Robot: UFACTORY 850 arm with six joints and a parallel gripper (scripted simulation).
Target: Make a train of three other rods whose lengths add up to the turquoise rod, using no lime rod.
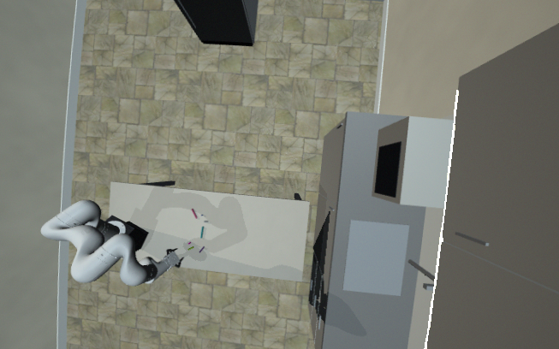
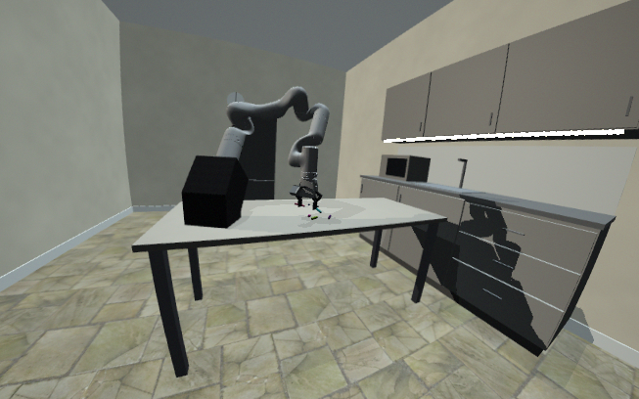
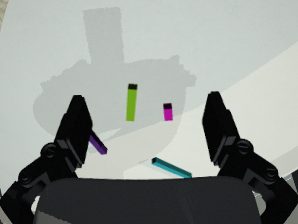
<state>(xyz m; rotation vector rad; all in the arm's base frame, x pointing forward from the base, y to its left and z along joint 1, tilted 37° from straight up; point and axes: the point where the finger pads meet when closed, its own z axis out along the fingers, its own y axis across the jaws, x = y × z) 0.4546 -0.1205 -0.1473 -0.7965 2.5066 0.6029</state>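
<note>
Hanging over the white table [image 1: 272, 242] [image 2: 386, 212] [image 3: 240, 50] with the gripper [image 1: 175, 257] [image 2: 307, 205] [image 3: 146, 107], its jaws spread wide and holding nothing. Can see, framed between the fingers in the wrist view, the lime rod [image 1: 190, 248] [image 2: 314, 217] [image 3: 131, 103] and the shorter magenta rod [image 1: 188, 242] [image 2: 309, 215] [image 3: 168, 112] — lying near each other, but apart. Partly hidden behind one finger there, the purple rod [image 1: 202, 249] [image 2: 329, 216] [image 3: 98, 142], slanting. Cut off by the gripper housing at the lower edge, the turquoise rod [image 1: 202, 232] [image 2: 317, 209] [image 3: 171, 168], between the two groups of rods in the top view. Beyond it, a reddish rod [image 1: 193, 213], lying at a slant near two small pieces [image 1: 205, 221] — too tiny to name by colour with certainty. Scattered over the table, at differing angles, rather than joined in a three-rod train.
</note>
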